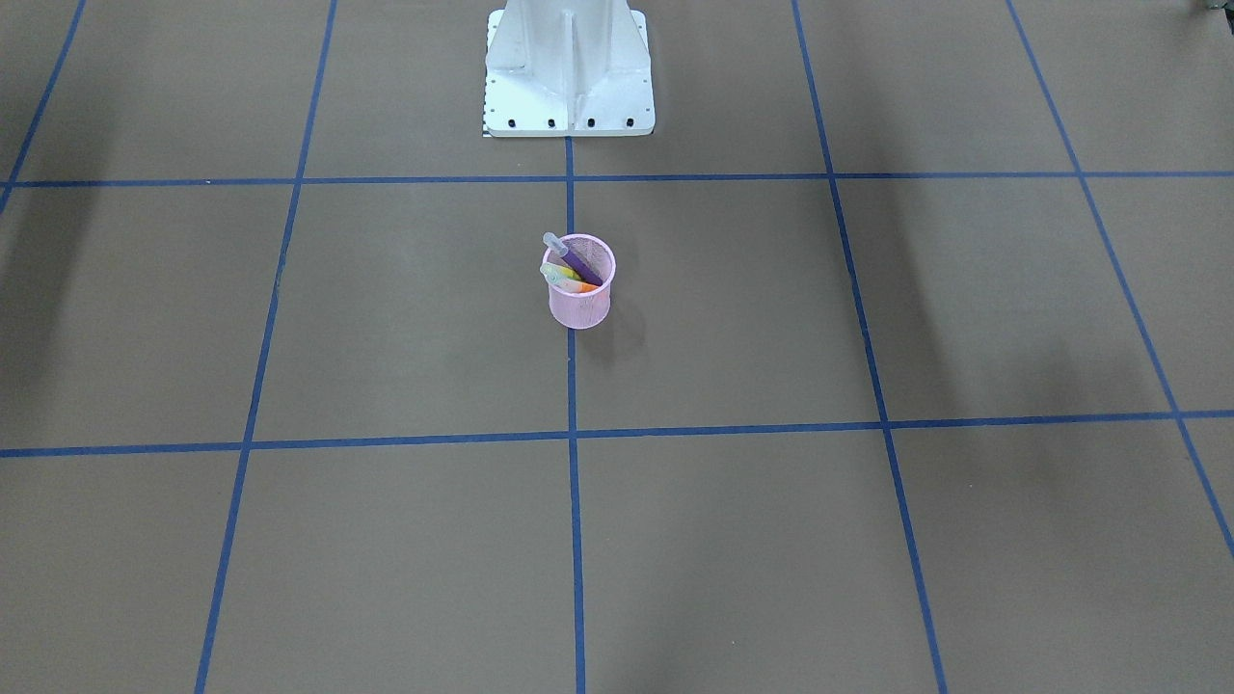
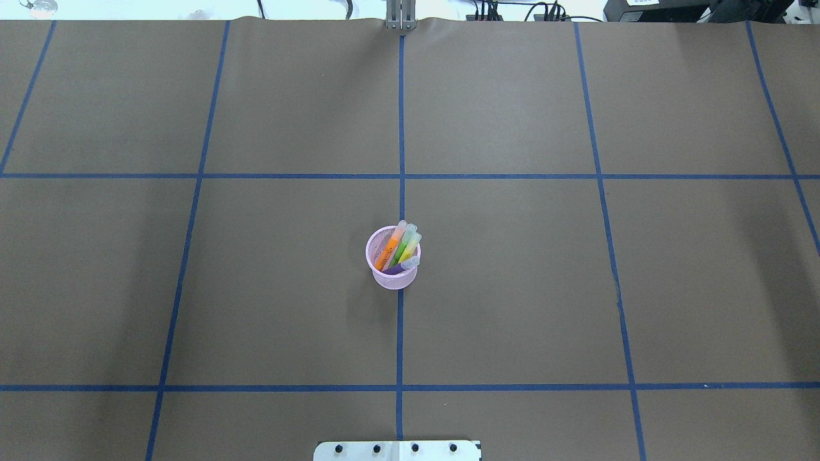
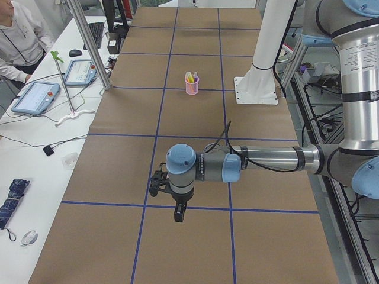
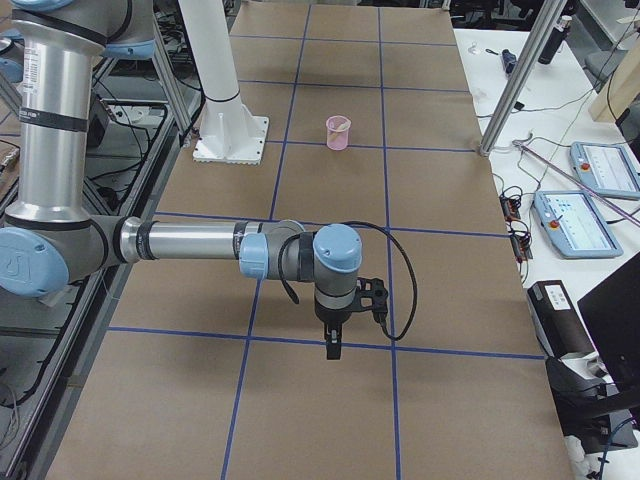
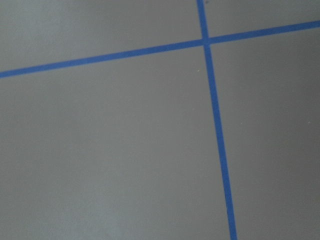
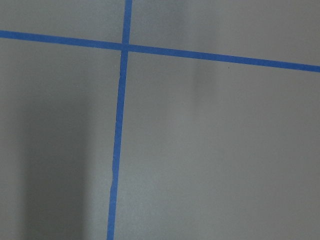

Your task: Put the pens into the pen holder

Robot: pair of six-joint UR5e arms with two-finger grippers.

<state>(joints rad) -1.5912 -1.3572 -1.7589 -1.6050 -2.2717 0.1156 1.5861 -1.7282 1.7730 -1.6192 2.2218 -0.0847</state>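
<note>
The pink mesh pen holder [image 1: 581,306] [image 2: 393,280] [image 3: 192,89] [image 4: 338,137] stands upright at the table's centre on a blue tape line. Inside it lean the pens: an orange one [image 2: 388,251], a bright green one [image 2: 401,248], a pale yellow one [image 2: 410,245] and a purple one [image 1: 580,261], caps up. My left gripper [image 3: 178,213] hangs over the table far from the holder, seen only in the exterior left view; I cannot tell its state. My right gripper [image 4: 332,346] shows only in the exterior right view; I cannot tell its state either.
The white robot base [image 1: 569,72] stands behind the holder. Blue tape lines [image 2: 400,320] divide the brown table into squares. Side benches hold tablets [image 3: 35,97] [image 4: 575,222], cables and a seated person [image 3: 18,35]. Both wrist views show only bare table and tape.
</note>
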